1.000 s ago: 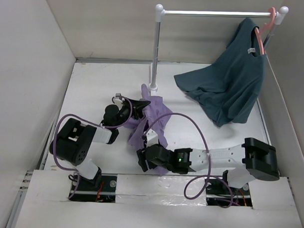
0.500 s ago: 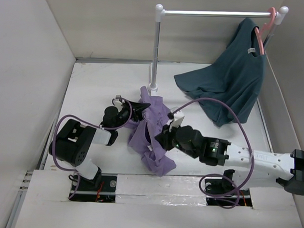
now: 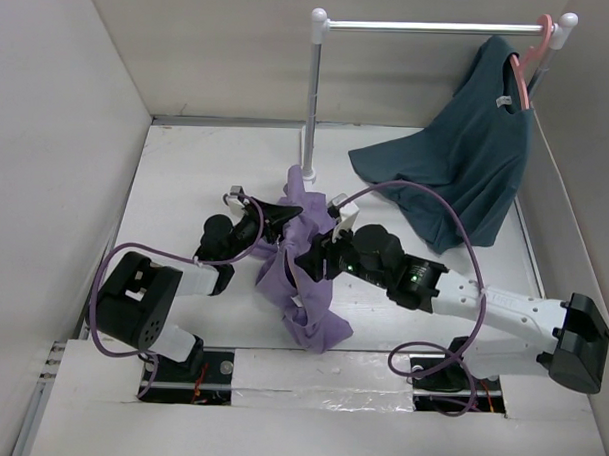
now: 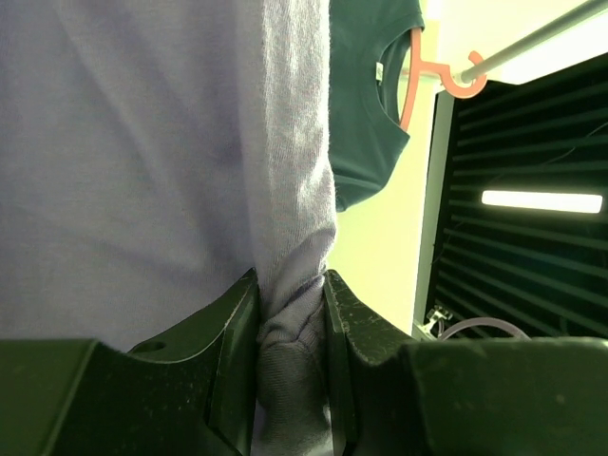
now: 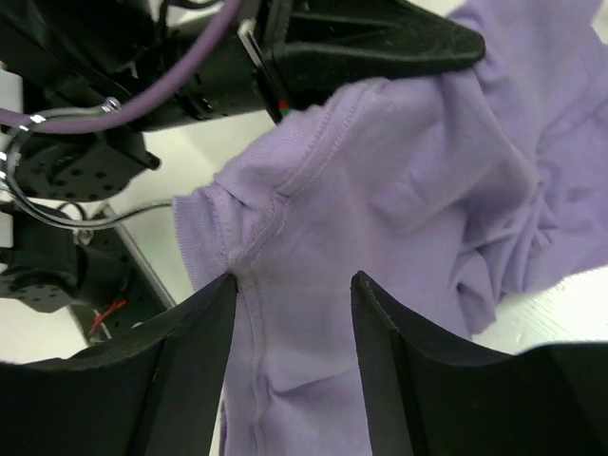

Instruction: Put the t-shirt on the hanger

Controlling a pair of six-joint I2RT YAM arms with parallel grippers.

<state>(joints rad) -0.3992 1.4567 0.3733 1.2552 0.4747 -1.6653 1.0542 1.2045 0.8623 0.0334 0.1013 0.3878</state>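
2 blk/wht arms, apparently purple cables

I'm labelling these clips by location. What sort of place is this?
Likely a robot test cell, not a home: plain white walls box in the table, a left arm and right arm are mounted at its near edge, and a small garment rail holds a teal t-shirt.

Lavender t-shirt crumpled, raised mid-table, hanger mostly hidden, metal hook showing beside the fabric
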